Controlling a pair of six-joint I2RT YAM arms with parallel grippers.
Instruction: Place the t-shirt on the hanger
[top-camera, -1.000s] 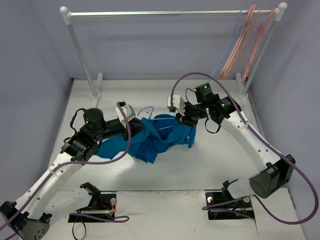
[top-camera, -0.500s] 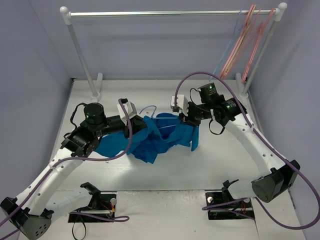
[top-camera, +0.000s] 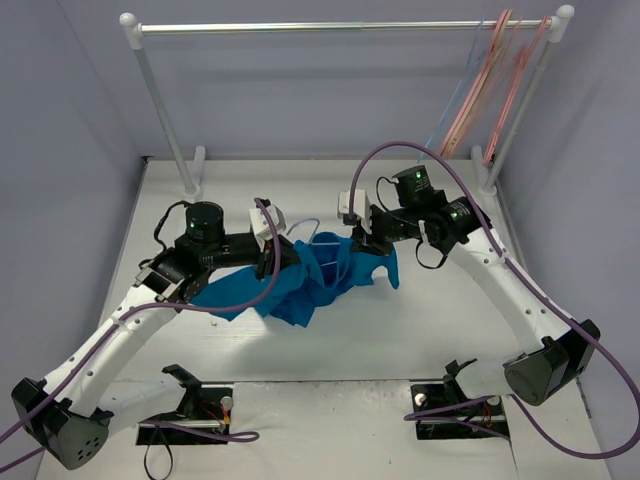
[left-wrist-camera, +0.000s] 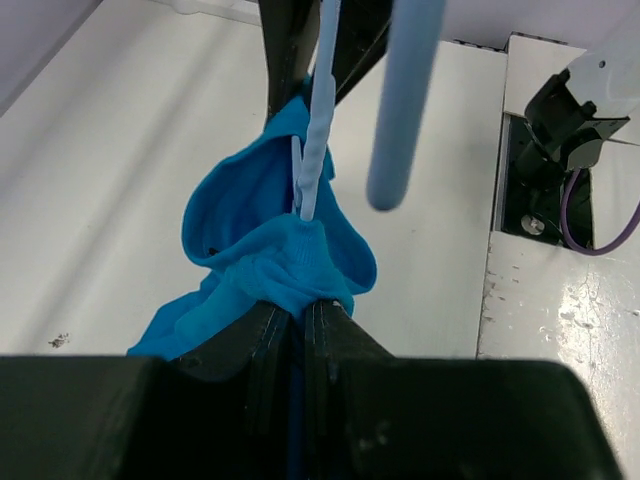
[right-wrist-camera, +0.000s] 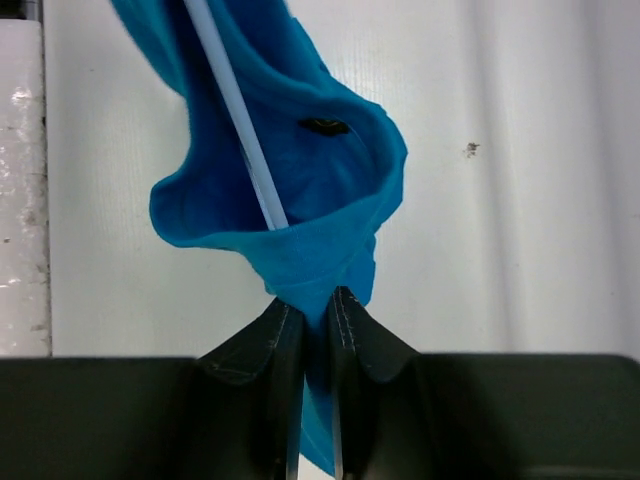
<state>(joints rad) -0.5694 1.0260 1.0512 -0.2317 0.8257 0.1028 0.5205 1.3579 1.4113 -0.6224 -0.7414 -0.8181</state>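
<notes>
The table (top-camera: 400, 340) is a flat, matte white sheet with a few small scuffs. At its far edge stands a rack (top-camera: 340, 27), a slim metal bar on two white posts, with thin pink hangers (top-camera: 490, 80) bunched at its right end.

The t-shirt (top-camera: 300, 285) is soft, bright blue cloth with no print. It is crumpled into a loose, folded heap at the middle of the table and drawn up in a ridge between the two arms. The hanger (top-camera: 305, 228) is thin, smooth, pale-blue wire; its curved end pokes out of the cloth on the far side, and the rest is buried in the folds.

The left gripper (left-wrist-camera: 303, 310) has its dark fingers pressed almost together on a wad of the shirt's left part, with the wire running down to that wad. The right gripper (right-wrist-camera: 310, 305) is likewise pinched nearly closed on a hem at the shirt's right part. The wire slants into the cloth pocket just past its fingertips; whether it is pinched too cannot be told.
</notes>
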